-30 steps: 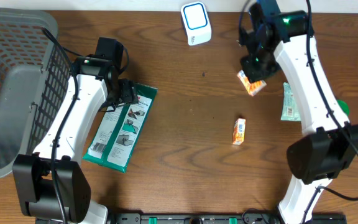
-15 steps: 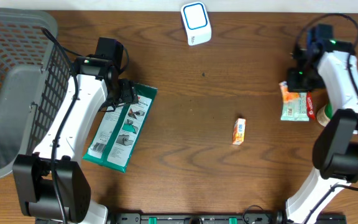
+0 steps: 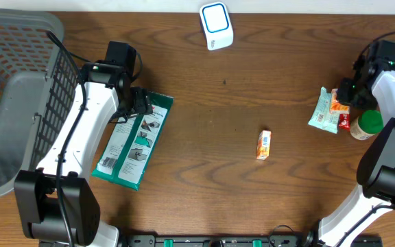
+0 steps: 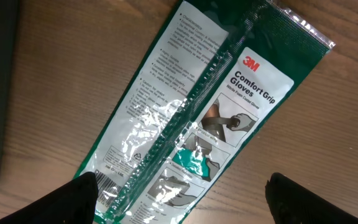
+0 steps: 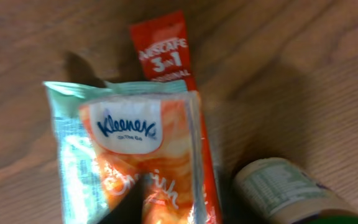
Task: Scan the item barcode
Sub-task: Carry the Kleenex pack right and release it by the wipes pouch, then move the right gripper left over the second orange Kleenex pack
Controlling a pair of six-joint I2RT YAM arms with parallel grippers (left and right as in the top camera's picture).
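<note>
Whereas my right gripper (image 3: 349,91) stood close to the scanner (image 3: 216,25) a second ago with the orange pack (image 5: 148,155), the scanner is now well away to its left. The pack lies directly beneath the gripper, on a teal pack (image 5: 70,155). The jaws have released it.

Judgement: this item is scanned and is being set aside.

Legible text: "Kleenex" on the orange pack; "NESCAFE 3in1" on the red sachet (image 5: 163,53) protruding from under it.

My left gripper (image 4: 197,202) hangs spread wide and empty above the gloves pack (image 4: 210,112), printed "3M Comfort Grip Gloves".

Even light; right wrist view blurred.
</note>
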